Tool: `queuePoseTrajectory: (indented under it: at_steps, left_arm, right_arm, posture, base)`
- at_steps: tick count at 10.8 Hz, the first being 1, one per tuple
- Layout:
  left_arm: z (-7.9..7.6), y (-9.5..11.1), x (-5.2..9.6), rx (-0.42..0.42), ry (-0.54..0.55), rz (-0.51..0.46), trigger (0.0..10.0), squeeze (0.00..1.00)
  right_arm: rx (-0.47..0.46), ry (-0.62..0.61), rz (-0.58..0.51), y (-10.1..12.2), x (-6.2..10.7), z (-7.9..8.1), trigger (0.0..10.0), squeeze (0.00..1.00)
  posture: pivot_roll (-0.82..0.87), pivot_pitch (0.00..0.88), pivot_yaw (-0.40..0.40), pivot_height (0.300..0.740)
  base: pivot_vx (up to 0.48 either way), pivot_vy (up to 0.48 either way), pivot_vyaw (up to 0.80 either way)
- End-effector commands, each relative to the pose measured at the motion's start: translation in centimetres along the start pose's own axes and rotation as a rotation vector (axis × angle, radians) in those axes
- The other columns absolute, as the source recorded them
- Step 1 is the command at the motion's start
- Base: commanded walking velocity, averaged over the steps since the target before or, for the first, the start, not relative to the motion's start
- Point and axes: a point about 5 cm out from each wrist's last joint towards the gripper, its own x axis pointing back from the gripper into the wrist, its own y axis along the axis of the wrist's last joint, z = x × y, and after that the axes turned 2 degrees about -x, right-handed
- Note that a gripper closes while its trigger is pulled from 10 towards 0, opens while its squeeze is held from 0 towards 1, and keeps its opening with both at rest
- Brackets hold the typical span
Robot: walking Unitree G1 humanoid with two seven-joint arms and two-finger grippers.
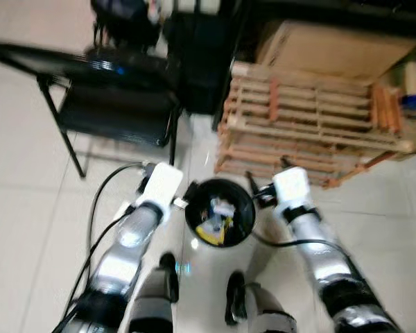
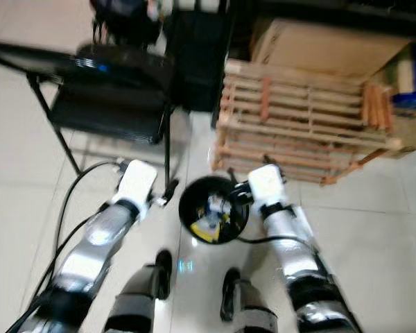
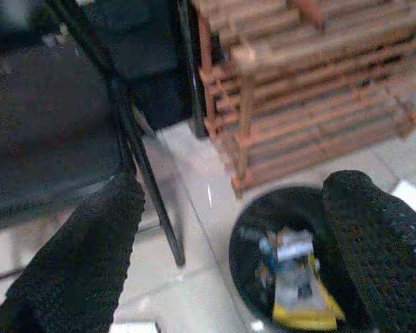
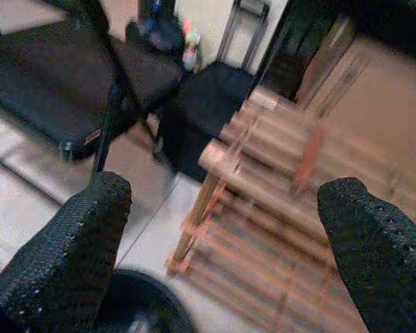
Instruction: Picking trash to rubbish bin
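Standing: we look down on pale glossy floor tiles (image 1: pixel 28 208), our two feet at the lower edge.
Bin: our round black rubbish bin (image 1: pixel 220 211) sits on the tiles between both arms, with white and yellow trash (image 1: pixel 218 222) inside.
Left gripper (image 3: pixel 229 229): fingers spread wide, empty, just beside the bin.
Right gripper (image 4: pixel 225 236): fingers spread wide, empty, near the bin's other side.
Room: a black metal folding chair (image 1: pixel 111 104) stands ahead on our left; a wooden slatted rack (image 1: pixel 312 125) ahead on our right; a brown cardboard box (image 1: pixel 333 48) behind it.
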Motion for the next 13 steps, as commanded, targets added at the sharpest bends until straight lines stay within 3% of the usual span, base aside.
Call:
queuePoseTrajectory:
  at_steps: [1,4,5,6,8,9,10,13]
  left_arm:
    - [-0.6,0.0,-0.4,-0.002,-0.009,-0.009,10.0,0.00]
    - [-1.8,2.8,-2.5,0.022,-0.056,-0.116,10.0,0.00]
    - [-2.3,3.3,-3.0,0.026,-0.074,-0.135,10.0,0.00]
    - [-2.5,3.5,-3.2,0.026,-0.085,-0.146,10.0,0.00]
    - [-3.3,4.3,-3.4,0.012,-0.139,-0.193,10.0,0.00]
    - [-3.3,4.4,-3.5,0.046,-0.131,-0.197,10.0,0.00]
    - [-3.3,4.4,-3.6,0.072,-0.123,-0.193,10.0,0.00]
    - [-4.2,4.6,-3.9,0.103,-0.115,-0.198,10.0,0.00]
  right_arm:
    - [-0.003,-0.011,0.003,0.3,0.7,-0.9,10.0,1.00]
    - [0.077,0.036,-0.074,3.8,2.2,-1.9,10.0,1.00]
    - [0.084,0.012,-0.087,4.6,3.0,-1.7,10.0,0.84]
    - [0.080,-0.020,-0.091,5.2,3.7,-1.8,10.0,0.73]
    - [0.056,-0.127,-0.090,6.3,5.4,-2.9,10.0,0.64]
    - [0.034,-0.213,-0.098,7.0,6.0,-3.6,10.0,0.35]
    - [0.001,-0.272,-0.097,7.5,6.5,-3.8,10.0,0.00]
    - [-0.030,-0.412,-0.094,8.7,7.8,-5.2,10.0,0.00]
  posture:
    - [0.27,0.169,-0.079,0.740]
    - [0.21,0.102,-0.052,0.740]
    - [0.19,0.073,-0.041,0.740]
    - [0.17,0.059,-0.031,0.740]
    - [0.16,0.046,-0.030,0.740]
    - [0.14,0.040,-0.036,0.740]
    - [0.13,0.041,-0.042,0.740]
    - [0.11,0.048,-0.050,0.740]
  base:
    - [0.000,0.000,0.00]
    - [0.000,0.000,0.00]
    - [0.000,0.000,0.00]
    - [0.000,0.000,0.00]
    - [0.000,0.000,0.00]
    - [0.000,0.000,0.00]
    - [0.000,0.000,0.00]
    - [0.000,0.000,-0.73]
